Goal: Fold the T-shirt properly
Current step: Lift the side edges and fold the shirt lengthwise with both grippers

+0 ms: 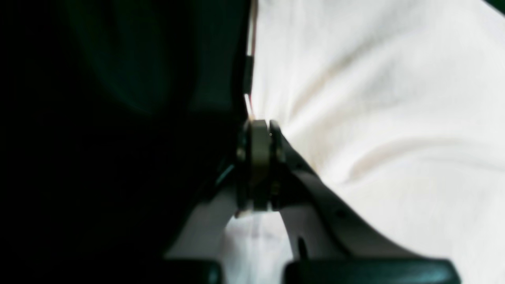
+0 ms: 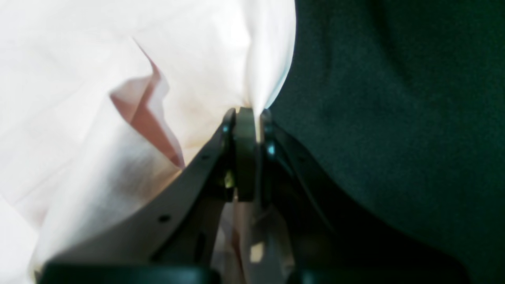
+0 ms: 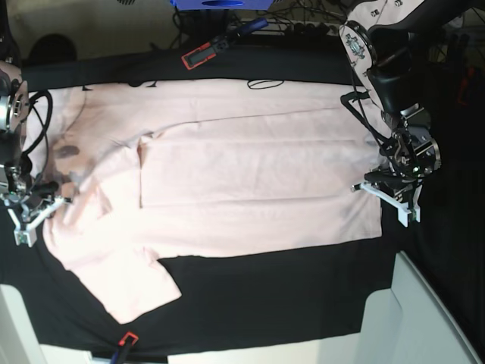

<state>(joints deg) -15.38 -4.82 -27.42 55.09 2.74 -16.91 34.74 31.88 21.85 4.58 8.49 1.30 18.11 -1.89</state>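
Black tablecloth (image 3: 265, 288) — shirt (image 3: 250, 167) spread flat. Left gripper (image 1: 262, 132) and right gripper (image 2: 248, 118) each pinch an edge, jaws closed; lift both evenly, keeping cloth taut.

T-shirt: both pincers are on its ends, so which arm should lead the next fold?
Neither alone, probably. The left pincer and right pincer are each shut on an opposite edge of the T-shirt, so both should lift together.

Pale pink T-shirt (image 3: 227, 159) — black tablecloth (image 3: 280, 296).
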